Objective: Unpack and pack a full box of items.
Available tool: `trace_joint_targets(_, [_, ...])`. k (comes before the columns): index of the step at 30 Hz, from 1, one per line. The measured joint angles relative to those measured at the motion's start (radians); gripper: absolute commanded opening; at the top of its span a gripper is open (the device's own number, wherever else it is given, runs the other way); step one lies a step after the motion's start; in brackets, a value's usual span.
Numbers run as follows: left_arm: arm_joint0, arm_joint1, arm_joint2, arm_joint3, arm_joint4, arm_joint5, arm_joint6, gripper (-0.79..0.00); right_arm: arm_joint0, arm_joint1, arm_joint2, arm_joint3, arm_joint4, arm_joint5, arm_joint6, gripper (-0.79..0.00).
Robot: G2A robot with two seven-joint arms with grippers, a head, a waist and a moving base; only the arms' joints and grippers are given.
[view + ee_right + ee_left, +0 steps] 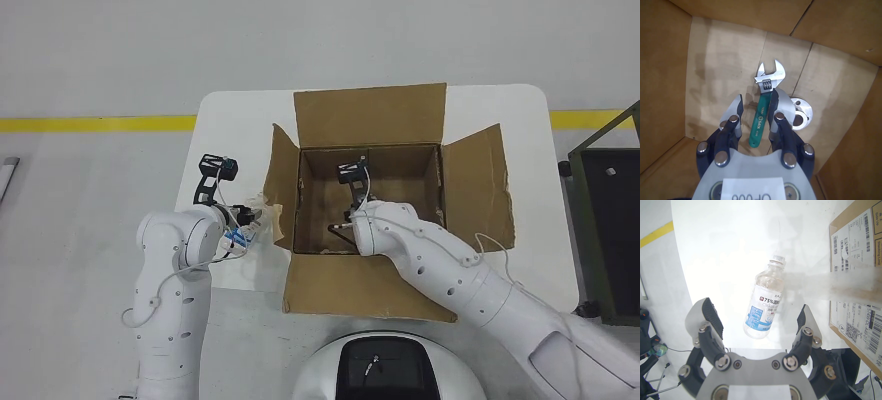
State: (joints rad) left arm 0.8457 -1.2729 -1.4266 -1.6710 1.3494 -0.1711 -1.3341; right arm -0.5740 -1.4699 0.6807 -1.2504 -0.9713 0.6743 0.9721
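Box [715, 56] floor: my R pincer [757, 98], released, straddles wrench [761, 113] handle; I'd centre it, then clamp. L pincer [756, 306] gapes, bottle [764, 306] ahead.

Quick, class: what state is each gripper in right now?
Left gripper: open, empty, bottle lying below it.
Right gripper: open, straddling the wrench handle.

The open box [370, 118] on the table [232, 125] surrounds the right end effector [349, 205]; the left end effector [243, 224] hangs just outside.
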Motion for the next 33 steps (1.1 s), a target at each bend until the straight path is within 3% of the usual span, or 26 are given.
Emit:
trace_joint_targets(5, [0.0, 0.0, 0.0, 0.0, 0.0, 0.0, 0.0, 0.0, -0.006, -0.007, 0.004, 0.005, -0.023, 0.0, 0.013, -0.403])
trace_joint_targets(16, [0.0, 0.0, 0.0, 0.0, 0.0, 0.0, 0.0, 0.0, -0.021, -0.022, 0.019, 0.015, -0.057, -0.01, 0.033, -0.394])
trace_joint_targets(19, [0.0, 0.0, 0.0, 0.0, 0.0, 0.0, 0.0, 0.0, -0.025, -0.026, 0.025, 0.017, -0.065, -0.012, 0.037, -0.348])
trace_joint_targets(33, [0.0, 0.0, 0.0, 0.0, 0.0, 0.0, 0.0, 0.0, -0.04, -0.045, 0.055, 0.039, -0.093, -0.034, 0.044, -0.428])
